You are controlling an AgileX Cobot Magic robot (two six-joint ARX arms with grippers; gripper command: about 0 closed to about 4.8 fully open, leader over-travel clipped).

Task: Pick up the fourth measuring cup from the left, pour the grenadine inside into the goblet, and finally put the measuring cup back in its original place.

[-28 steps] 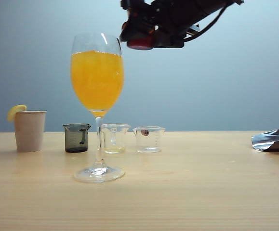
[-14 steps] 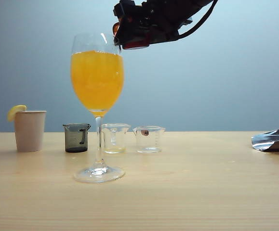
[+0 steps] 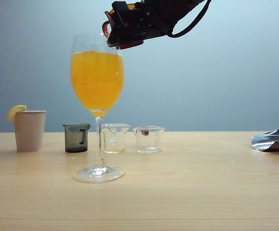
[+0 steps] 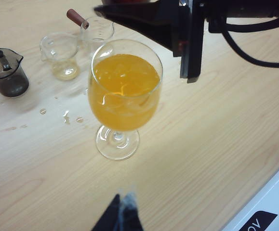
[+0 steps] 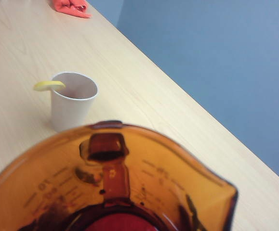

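The right gripper (image 3: 122, 29), black, hangs high above the pale wooden table (image 3: 202, 192) w/ its jaws clamped on the small amber-orange translucent measuring cup (image 5: 110, 183), tilted toward the rim of the tall clear stemmed goblet (image 3: 97, 106); dark red grenadine (image 5: 117, 222) pools at the cup's bottom in the right wrist view; the goblet stands upright near the table's front, filled most of the way w/ orange-yellow juice (image 3: 97, 79); behind it, in a row, a smoky grey cup (image 3: 76, 137) and two clear cups (image 3: 114, 138) (image 3: 149, 139); a beige paper cup w/ a lemon slice (image 3: 29, 130) sits at far left; a crumpled silver foil wrapper (image 3: 274, 139) lies at far right; left gripper (image 4: 120, 216) shows only as dark fingertips close together near the goblet's foot, open or closed cannot be told.
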